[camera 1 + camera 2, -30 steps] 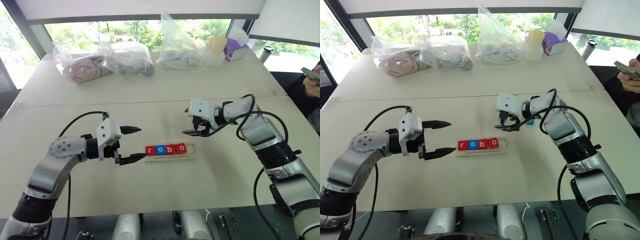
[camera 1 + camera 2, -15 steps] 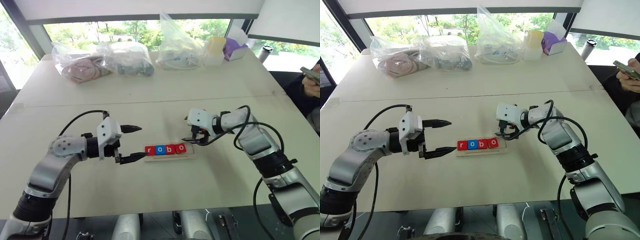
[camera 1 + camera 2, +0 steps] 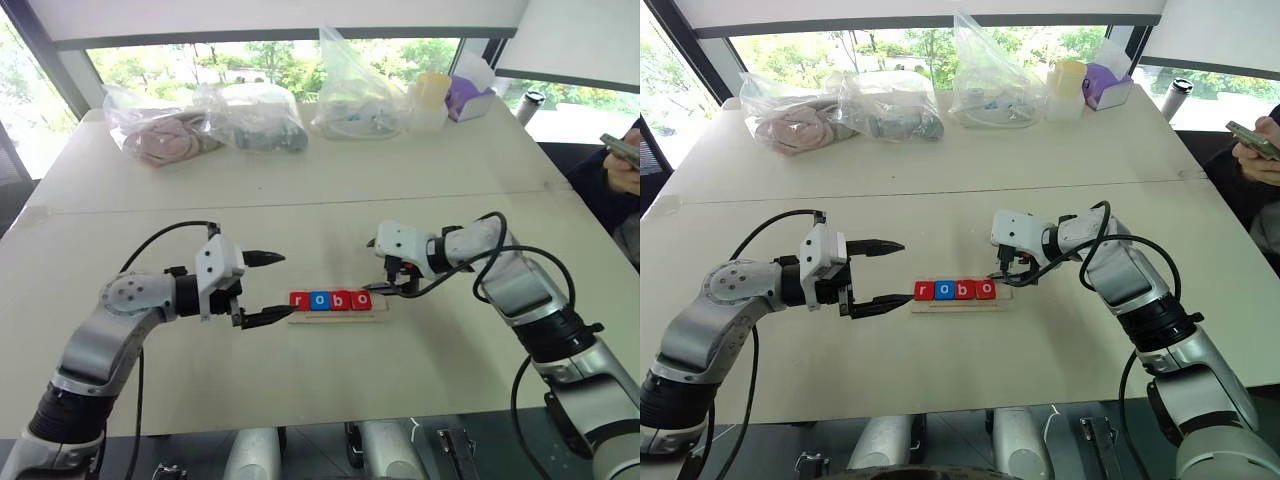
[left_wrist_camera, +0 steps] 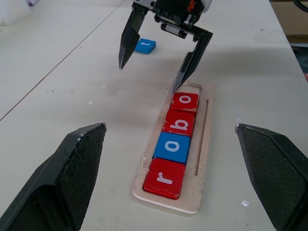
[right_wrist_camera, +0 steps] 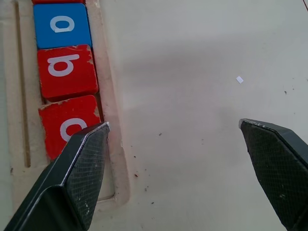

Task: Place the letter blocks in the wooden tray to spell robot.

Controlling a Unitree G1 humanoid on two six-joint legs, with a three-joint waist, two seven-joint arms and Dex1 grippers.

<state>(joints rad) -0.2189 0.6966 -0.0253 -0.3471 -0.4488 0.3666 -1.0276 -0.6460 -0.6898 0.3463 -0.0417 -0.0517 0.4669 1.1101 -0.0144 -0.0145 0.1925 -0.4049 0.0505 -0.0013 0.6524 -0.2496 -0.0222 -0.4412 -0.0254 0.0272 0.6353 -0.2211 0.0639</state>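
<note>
1. On the pale table (image 3: 420, 350) lay the wooden tray (image 4: 204, 139), with four letter blocks (image 4: 175, 144) seated in its slot reading r, o, b, o.
2. At the tray's 3 o'clock end, the right gripper (image 3: 385, 284) hovered with fingers spread, grasping nothing.
3. At 9 o'clock, the left gripper (image 3: 262, 288) hung splayed and empty.
4. Toward 1 o'clock, a blue block (image 4: 145, 46) lay apart on the table.

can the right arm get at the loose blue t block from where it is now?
Probably yes. The blue t block lies alone on bare table just behind the open right tool, which hangs empty over the tray's free end. Nothing stands between them, so a short pull back should do.
</note>
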